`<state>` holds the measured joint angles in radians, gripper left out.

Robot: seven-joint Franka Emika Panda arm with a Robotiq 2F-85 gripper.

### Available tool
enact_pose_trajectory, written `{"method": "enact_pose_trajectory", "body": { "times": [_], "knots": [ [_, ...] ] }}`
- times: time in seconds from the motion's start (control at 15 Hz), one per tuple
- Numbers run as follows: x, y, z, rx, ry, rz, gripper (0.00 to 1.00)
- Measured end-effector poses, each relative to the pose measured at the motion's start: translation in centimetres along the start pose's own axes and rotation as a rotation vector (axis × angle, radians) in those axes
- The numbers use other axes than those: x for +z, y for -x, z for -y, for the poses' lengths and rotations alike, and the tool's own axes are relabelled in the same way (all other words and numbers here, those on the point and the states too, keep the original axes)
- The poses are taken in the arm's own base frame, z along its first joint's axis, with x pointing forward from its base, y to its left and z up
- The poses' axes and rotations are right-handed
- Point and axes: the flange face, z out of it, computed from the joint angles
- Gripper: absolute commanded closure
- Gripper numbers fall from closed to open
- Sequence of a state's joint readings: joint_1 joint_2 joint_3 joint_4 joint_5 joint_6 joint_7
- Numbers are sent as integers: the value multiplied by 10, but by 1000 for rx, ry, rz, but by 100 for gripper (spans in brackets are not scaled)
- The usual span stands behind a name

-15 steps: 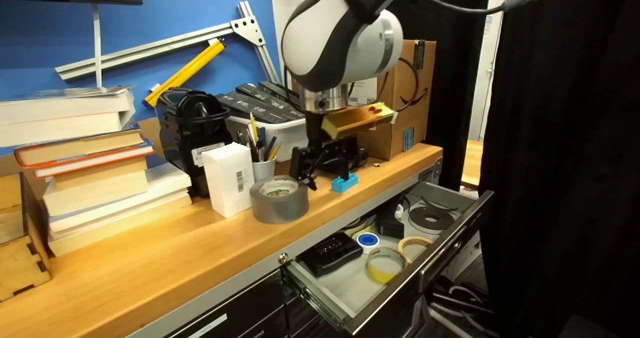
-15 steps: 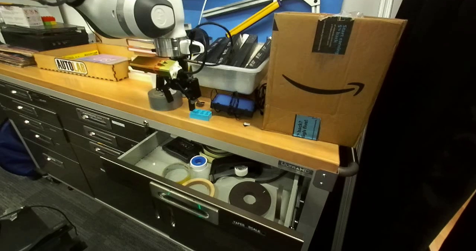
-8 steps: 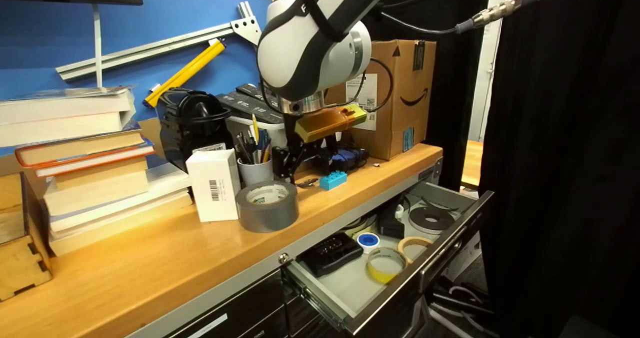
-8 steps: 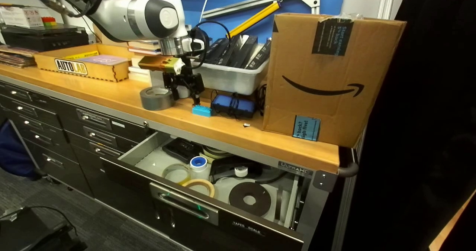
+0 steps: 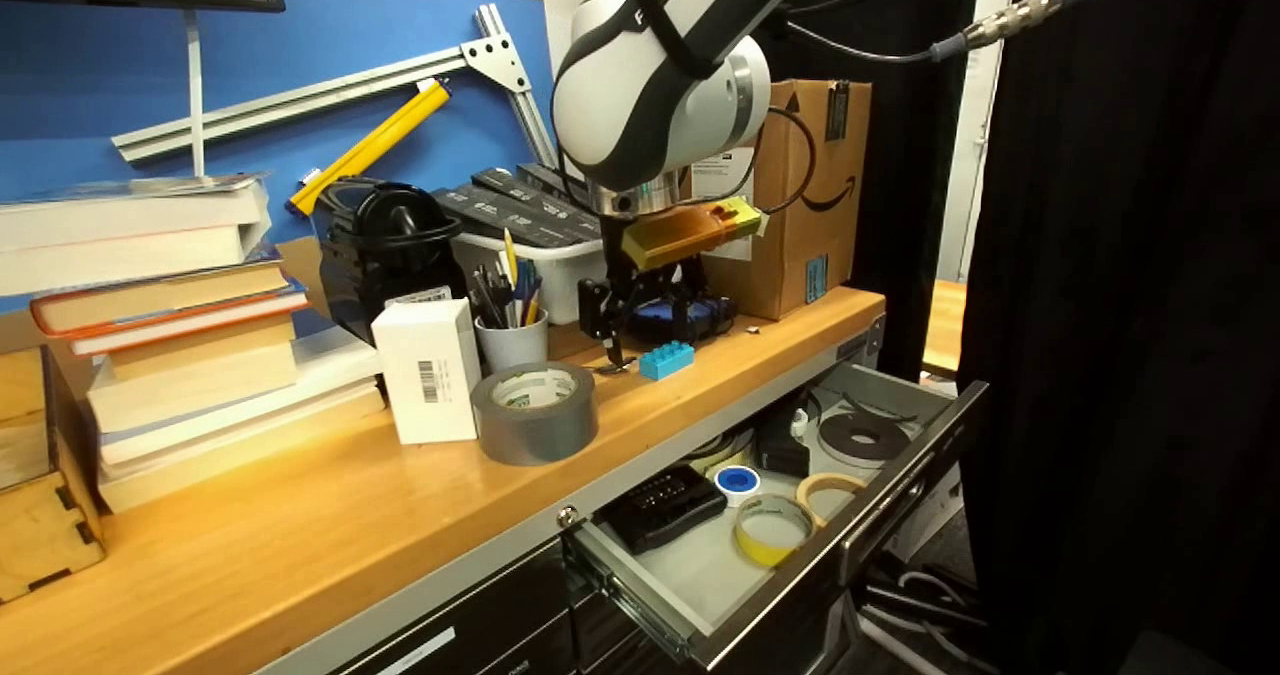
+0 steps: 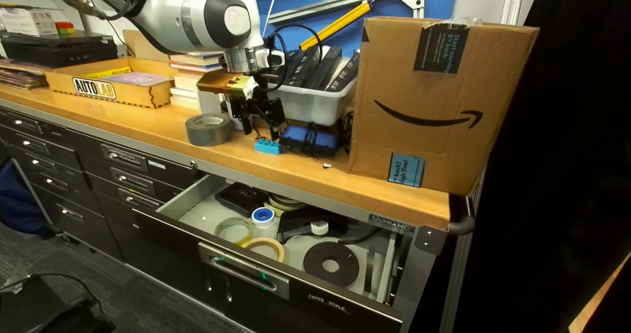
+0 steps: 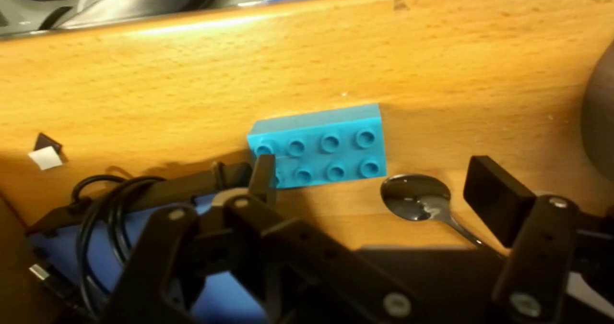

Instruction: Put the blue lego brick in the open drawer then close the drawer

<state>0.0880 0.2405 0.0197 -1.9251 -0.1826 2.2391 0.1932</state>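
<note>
Benchtop (image 7: 455,45), blue brick (image 7: 321,146), end effector (image 7: 374,177) hiding corner

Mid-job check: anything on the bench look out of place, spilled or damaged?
A spoon lies on the workbench close to the blue lego brick; cutlery seems odd there. A white scrap near the cardboard box looks like litter. No clear spill or damage.
</note>
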Motion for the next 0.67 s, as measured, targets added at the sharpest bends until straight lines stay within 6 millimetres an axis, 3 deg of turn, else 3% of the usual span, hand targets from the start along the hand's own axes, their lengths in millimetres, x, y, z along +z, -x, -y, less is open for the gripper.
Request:
{"method": "enact_pose_trajectory", "body": {
  "times": [0.67],
  "knots": [
    [13,4,-18,43,-4,45,0]
  ]
}}
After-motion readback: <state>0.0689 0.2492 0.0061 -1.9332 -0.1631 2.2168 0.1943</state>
